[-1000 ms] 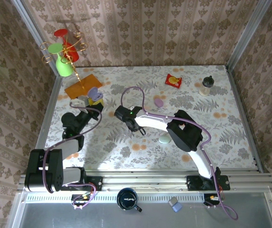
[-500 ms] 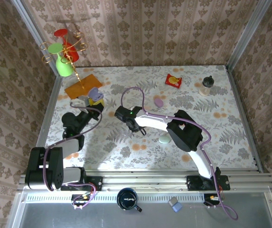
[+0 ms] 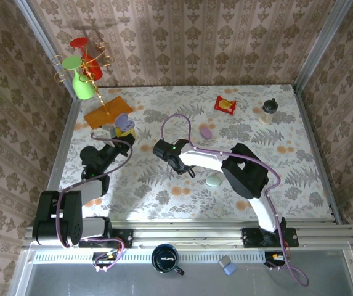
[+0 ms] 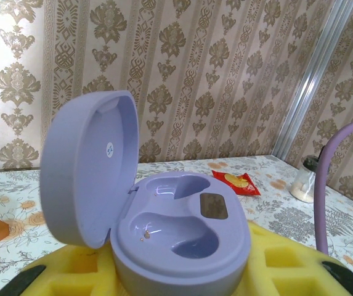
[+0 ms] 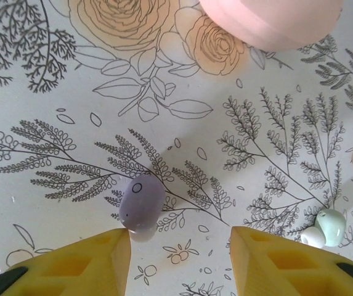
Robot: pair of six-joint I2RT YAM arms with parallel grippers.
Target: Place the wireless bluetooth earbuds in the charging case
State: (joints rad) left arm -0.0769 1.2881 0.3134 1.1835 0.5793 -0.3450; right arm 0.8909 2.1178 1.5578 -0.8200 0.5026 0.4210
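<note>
Damask wallpaper [image 3: 188,37] walls in a floral tabletop [image 3: 299,166], seen from above with both arm bases at the near edge. The left arm reaches up the left side. The left gripper [image 3: 122,128] is closed on a lilac case [image 3: 124,122], which sits beside an orange board [image 3: 108,111] and below a cup stand [image 3: 81,68].

In the left wrist view the lilac case [image 4: 182,237] sits clamped between the yellow pads [image 4: 287,274] of the left gripper [image 4: 176,274]. Its lid [image 4: 90,191] is swung up to the left and its two wells face up. Behind it lie a red packet [image 4: 236,182] and a jar [image 4: 304,182], with a purple cable [image 4: 324,185] arching at the right.

The right arm stretches leftward across the middle of the tabletop, and the right gripper [image 3: 185,169] points down at the cloth. A pink case [image 3: 206,132] lies beyond it and a mint case [image 3: 214,180] just to its right. Farther back are the red packet [image 3: 225,105] and the jar [image 3: 269,111].

From the right wrist camera the right gripper [image 5: 179,237] is open, holding nothing, its yellow fingers [image 5: 71,265] spread wide. A lilac bud [image 5: 141,203] lies on the tabletop just at the tip of the left finger, inside the gap. A mint bud [image 5: 331,223] with a white tip lies outside the right finger. The pink case [image 5: 268,18] sits at the top edge, well apart from both buds
</note>
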